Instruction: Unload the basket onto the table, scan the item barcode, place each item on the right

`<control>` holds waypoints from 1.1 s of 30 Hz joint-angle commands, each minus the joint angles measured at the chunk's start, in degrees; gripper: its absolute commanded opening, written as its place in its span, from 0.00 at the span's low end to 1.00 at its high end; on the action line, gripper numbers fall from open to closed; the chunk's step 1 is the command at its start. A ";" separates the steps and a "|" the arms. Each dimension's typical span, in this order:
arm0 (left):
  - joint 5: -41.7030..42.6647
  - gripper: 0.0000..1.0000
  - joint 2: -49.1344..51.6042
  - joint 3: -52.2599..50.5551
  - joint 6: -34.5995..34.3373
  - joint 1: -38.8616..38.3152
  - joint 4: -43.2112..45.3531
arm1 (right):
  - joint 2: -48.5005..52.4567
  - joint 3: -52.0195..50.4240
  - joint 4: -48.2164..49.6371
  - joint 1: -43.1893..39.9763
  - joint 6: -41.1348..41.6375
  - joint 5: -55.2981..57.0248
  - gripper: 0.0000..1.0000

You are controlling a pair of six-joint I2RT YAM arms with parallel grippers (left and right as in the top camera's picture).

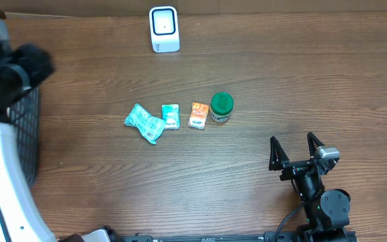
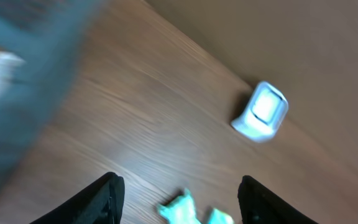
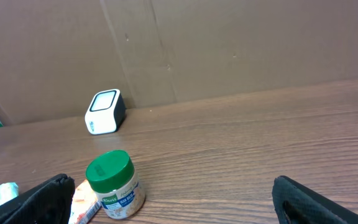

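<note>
Table (image 1: pixel 247 195): brown wood grain, brown board behind its far edge. Scanner (image 1: pixel 164 29): white, dark face with a pale window, standing upright at the far edge, a little left of centre. Items: four in a short row at mid-table, well apart from the scanner, none of them held. From left to right they are a crumpled packet (image 1: pixel 144 123) in light teal, lying askew; a teal packet (image 1: pixel 170 116), small and flat, touching the crumpled one; an orange packet (image 1: pixel 198 115) just beside it; and a jar (image 1: pixel 221 107), upright, with a green lid and pale contents, close against the orange packet. No barcode can be read from here, and it is not plain which of the four is the one to scan. Basket (image 1: pixel 27 128): blue-grey mesh, at the left edge of the table. Left gripper (image 2: pixel 180 186): up over the left side near the basket, its own view smeared; the black fingers stand partly apart with nothing between them. Right gripper (image 1: pixel 291 141): low over the near right of the table, pointed toward the far edge and well short of it, fingers spread as wide as they go, empty.
</note>
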 commanded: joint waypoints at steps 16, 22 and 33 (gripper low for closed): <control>-14.99 0.75 6.43 -0.39 -4.11 21.68 -0.61 | -0.50 -0.59 0.35 -0.11 -0.42 0.26 1.00; -15.19 0.76 16.59 -0.52 9.18 22.62 4.63 | -0.50 -0.59 0.35 -0.11 -0.42 0.26 1.00; -18.69 1.00 30.45 -0.55 29.22 22.25 14.16 | -0.50 -0.59 0.35 -0.11 -0.42 0.26 1.00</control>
